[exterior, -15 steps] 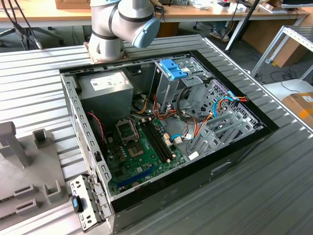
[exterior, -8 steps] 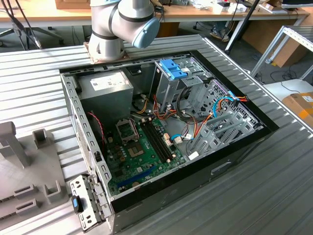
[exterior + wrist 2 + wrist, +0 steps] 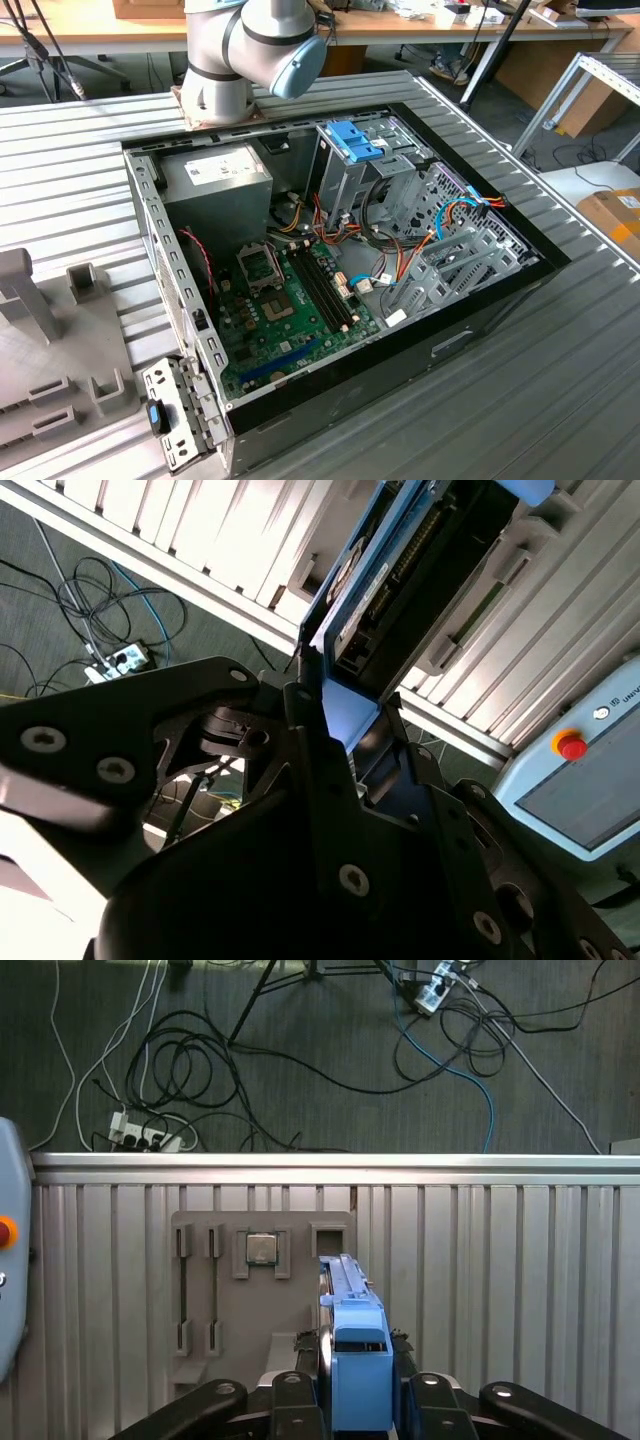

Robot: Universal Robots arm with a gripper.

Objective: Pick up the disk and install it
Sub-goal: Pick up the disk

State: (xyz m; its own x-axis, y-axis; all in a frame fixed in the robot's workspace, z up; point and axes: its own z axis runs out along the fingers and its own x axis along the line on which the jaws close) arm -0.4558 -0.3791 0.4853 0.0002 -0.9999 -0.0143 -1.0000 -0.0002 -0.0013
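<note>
Since the gripper [image 3: 355, 1385] is squeezed shut on its blue end, the disk [image 3: 345, 1290] stands on its thin edge between the fingers. It looks hard, stiff and a bit heavy, and a bump could hurt it, so the blue rails are the best place to hold. Its long side points straight away from the gripper, over the gray holder [image 3: 260, 1300] on the ribbed table [image 3: 500, 1290].

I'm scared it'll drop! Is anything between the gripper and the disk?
Nothing. In both wrist views the gripper clamps straight onto the disk at its blue end.
</note>
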